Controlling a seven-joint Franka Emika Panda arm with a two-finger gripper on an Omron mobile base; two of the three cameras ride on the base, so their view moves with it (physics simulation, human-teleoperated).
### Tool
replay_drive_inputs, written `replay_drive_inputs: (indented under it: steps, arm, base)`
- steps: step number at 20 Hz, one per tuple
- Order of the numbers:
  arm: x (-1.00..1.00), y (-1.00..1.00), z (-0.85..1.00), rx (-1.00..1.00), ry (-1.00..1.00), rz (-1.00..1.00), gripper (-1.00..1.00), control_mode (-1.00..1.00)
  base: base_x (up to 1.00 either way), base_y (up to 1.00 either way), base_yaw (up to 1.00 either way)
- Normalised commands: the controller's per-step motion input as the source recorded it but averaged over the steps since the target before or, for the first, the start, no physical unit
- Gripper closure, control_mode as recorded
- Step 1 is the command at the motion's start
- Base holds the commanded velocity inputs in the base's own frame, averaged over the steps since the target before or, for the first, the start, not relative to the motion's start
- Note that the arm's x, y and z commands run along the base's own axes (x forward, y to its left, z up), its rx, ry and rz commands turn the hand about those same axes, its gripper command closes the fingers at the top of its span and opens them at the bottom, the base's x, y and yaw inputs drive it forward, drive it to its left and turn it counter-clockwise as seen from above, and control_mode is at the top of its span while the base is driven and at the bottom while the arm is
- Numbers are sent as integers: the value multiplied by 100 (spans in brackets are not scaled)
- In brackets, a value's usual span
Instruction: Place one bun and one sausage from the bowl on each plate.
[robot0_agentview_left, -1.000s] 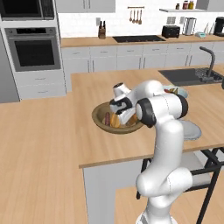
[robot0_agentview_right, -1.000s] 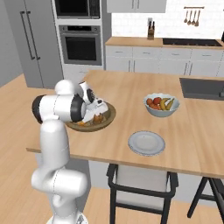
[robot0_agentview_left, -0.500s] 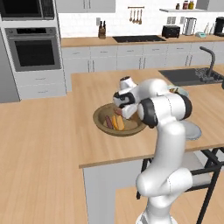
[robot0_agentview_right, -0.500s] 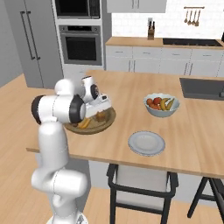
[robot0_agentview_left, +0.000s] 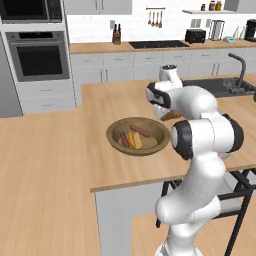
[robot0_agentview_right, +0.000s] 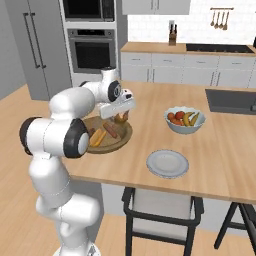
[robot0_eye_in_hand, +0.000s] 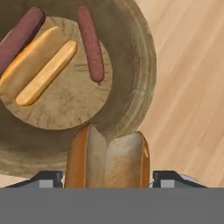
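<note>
Pincer (robot0_eye_in_hand: 106, 177) clamping a split bun (robot0_eye_in_hand: 108, 159), hanging above the right rim of the bowl (robot0_eye_in_hand: 135, 65); two sausages (robot0_eye_in_hand: 90, 42) and another bun (robot0_eye_in_hand: 37, 64) lying inside.

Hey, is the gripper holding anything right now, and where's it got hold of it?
Yes, the gripper holds a bun, one finger on each long side, above the bowl.

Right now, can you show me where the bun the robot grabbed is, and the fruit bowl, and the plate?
bun (robot0_eye_in_hand: 109, 159), hand view, on its split-open middle.
fruit bowl (robot0_agentview_right: 185, 128), right base view, on its pale front wall.
plate (robot0_agentview_right: 167, 164), right base view, on its bare centre.
</note>
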Motion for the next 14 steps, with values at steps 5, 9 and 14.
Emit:
replay_drive_inputs:
  steps: [5,9,14]
  arm:
    - [-74,-95,48,9,-67,-9,100,-100]
    - [-100,-100,-1,11,-33,-5,100,-100]
    - [-90,-100,-28,7,-2,-12,100,-100]
  base:
    - [0,0,0]
    - [0,0,0]
    - [0,0,0]
